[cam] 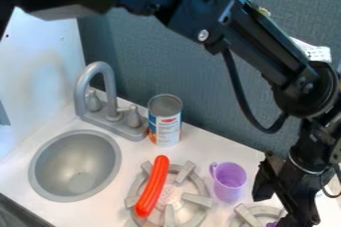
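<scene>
Purple cup (229,178) upright on counter (212,146), btwn gripper (285,206), fingers wide apart w/ nothing clearly held, & burner (197,199) w/ hot dog (153,186) on top; sideways drift cupward could tip it, nearest finger being v. close.

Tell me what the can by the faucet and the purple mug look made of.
The can looks like metal: dull grey top, thin rim, and a printed label, likely paper. The purple mug seems smooth plastic, judging by its even colour and soft sheen.
</scene>
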You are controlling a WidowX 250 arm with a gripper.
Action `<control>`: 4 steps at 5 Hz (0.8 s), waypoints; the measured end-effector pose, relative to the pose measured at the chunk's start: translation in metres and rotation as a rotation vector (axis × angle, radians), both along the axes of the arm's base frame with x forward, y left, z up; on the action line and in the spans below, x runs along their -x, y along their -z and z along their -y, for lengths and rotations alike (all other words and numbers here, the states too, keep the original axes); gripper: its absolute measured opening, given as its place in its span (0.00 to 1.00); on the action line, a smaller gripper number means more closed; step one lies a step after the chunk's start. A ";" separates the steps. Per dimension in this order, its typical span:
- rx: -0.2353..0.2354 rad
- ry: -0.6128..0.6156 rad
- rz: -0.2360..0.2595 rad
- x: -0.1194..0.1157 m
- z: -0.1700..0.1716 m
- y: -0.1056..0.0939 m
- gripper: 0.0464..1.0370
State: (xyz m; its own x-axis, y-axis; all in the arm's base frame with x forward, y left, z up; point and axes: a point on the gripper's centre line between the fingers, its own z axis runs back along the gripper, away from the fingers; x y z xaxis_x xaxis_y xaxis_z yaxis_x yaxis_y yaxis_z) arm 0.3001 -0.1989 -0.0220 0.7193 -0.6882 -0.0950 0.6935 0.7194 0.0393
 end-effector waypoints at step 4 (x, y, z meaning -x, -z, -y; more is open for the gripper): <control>0.172 -0.226 0.030 0.017 0.011 0.039 0.97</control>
State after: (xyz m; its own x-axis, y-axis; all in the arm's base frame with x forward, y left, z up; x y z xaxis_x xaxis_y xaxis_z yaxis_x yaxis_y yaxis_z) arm 0.2829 -0.2100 -0.0613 0.8570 -0.5143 0.0325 0.5152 0.8535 -0.0784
